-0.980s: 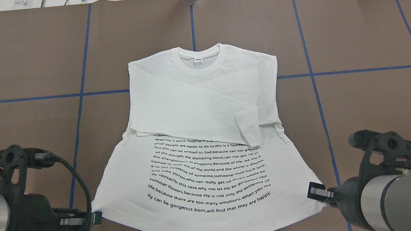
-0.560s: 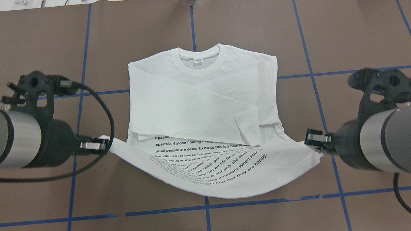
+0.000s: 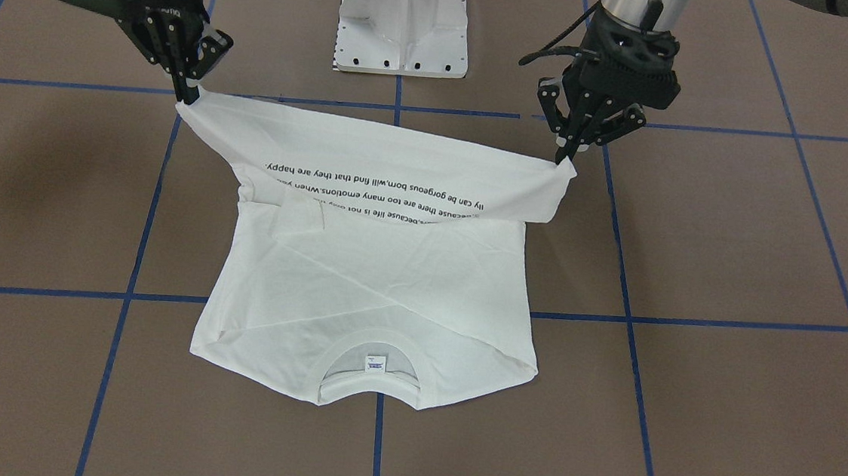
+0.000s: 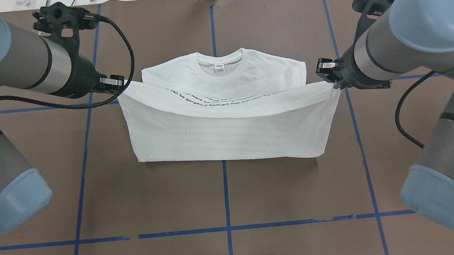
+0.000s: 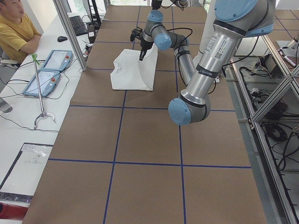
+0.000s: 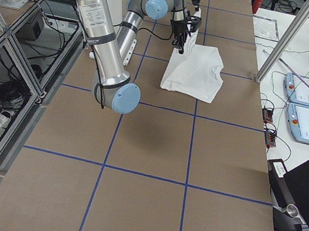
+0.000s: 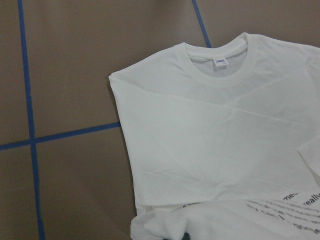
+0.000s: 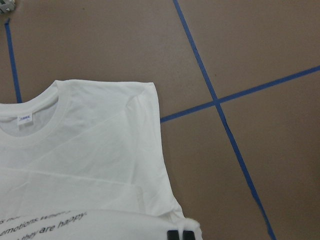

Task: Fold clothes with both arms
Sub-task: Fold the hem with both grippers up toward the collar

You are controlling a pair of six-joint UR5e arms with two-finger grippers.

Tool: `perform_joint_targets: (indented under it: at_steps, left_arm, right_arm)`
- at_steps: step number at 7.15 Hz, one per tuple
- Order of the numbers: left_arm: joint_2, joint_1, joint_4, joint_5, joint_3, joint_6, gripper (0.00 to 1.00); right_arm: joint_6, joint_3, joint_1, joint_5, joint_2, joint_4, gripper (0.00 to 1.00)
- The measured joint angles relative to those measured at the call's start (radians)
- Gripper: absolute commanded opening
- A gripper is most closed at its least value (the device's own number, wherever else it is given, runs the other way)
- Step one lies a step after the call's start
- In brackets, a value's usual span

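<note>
Brown-papered table (image 4: 298,187), blue tape grid, white pedestal base (image 3: 403,21) at the robot's edge. Mid-table: white shirt (image 4: 227,131), collar (image 4: 220,60) end flat on the far side, sleeves (image 3: 361,263) crossed over the chest. Hem half raised off the surface and sagging between two pinched corners, printed text (image 4: 216,101) showing along the lifted edge. At one end of the hem, left gripper (image 4: 118,82) clamped tight on the corner; at the other, right gripper (image 4: 327,73) likewise closed on cloth. Nothing else held by either. Judged mid-fold, bottom toward top, lay-down not yet done. Risks from here:

- skewed fold from unequal height or uneven advance of the two arms;
- slack middle landing first and bunching into a ridge short of the collar;
- dragging of the flat half, and disturbance of the crossed sleeves, from too much forward pull;
- a thin pinch slipping under tension and dropping one side;
- overshoot past the collar, burying the neck tag (image 4: 219,66);
- cloth clinging to a fingertip on release and lifting back up.

Worth watching: level hem, slight outward stretch, low release.
</note>
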Motion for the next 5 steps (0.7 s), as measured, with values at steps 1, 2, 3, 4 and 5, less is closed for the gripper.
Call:
perform_joint_targets:
  at_steps: [1, 2, 3, 4, 5]
  left_arm:
    - [-0.038, -0.011, -0.083, 0.002, 0.121, 0.006, 0.0]
    - [-0.078, -0.016, -0.198, 0.005, 0.267, 0.009, 0.0]
    - [-0.12, -0.017, -0.322, 0.007, 0.424, 0.009, 0.0]
    - [-0.158, -0.017, -0.418, 0.014, 0.558, 0.01, 0.0]
    - [-0.183, -0.016, -0.485, 0.033, 0.659, 0.011, 0.0]
  right_arm:
    - [-0.012, -0.135, 0.033, 0.005, 0.015, 0.126, 0.0]
    - [-0.019, -0.277, 0.055, 0.006, 0.058, 0.225, 0.0]
    - [-0.028, -0.421, 0.068, 0.004, 0.111, 0.304, 0.0]
    - [-0.036, -0.541, 0.074, 0.001, 0.141, 0.383, 0.0]
    - [-0.042, -0.643, 0.077, -0.002, 0.153, 0.467, 0.0]
